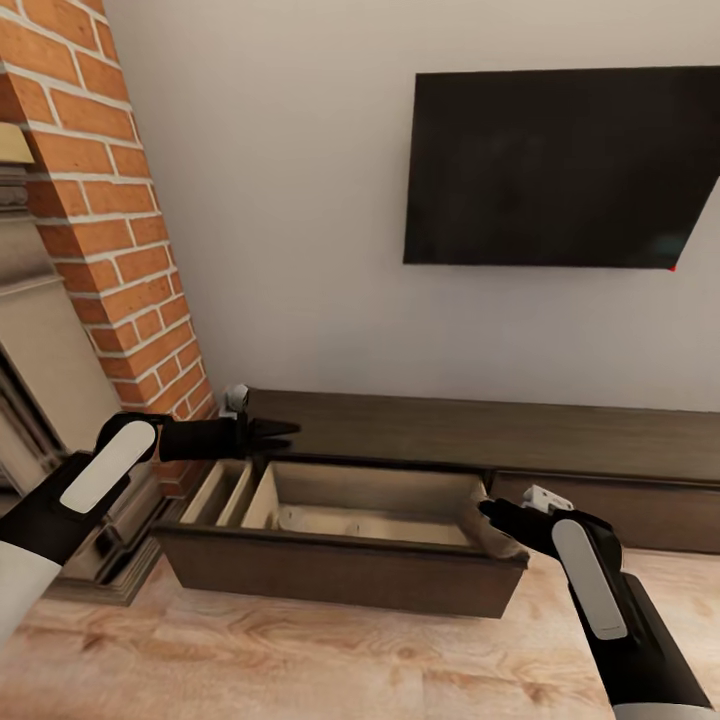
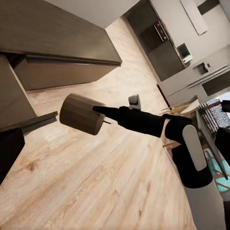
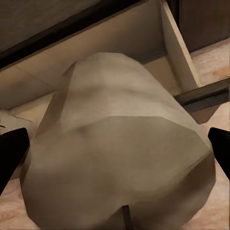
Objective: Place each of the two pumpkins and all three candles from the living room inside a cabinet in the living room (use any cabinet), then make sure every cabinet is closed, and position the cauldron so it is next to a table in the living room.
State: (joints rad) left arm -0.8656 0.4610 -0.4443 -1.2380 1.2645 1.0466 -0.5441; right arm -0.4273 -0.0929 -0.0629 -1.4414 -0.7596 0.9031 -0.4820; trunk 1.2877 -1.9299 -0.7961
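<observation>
place: somebody's living room, pretty clearly
giveaways: wall-mounted TV (image 1: pixel 560 165), brick fireplace (image 1: pixel 110 230), low wooden TV console (image 1: pixel 480 435), wood floor (image 1: pixel 300 660)

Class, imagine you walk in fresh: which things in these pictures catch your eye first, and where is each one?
The open drawer of the low dark cabinet stands out, pulled onto the wood floor with its pale inside showing. The right tool holds a tan candle at the drawer's right end. Above, a black TV hangs on the wall, with a brick column at the left.
</observation>
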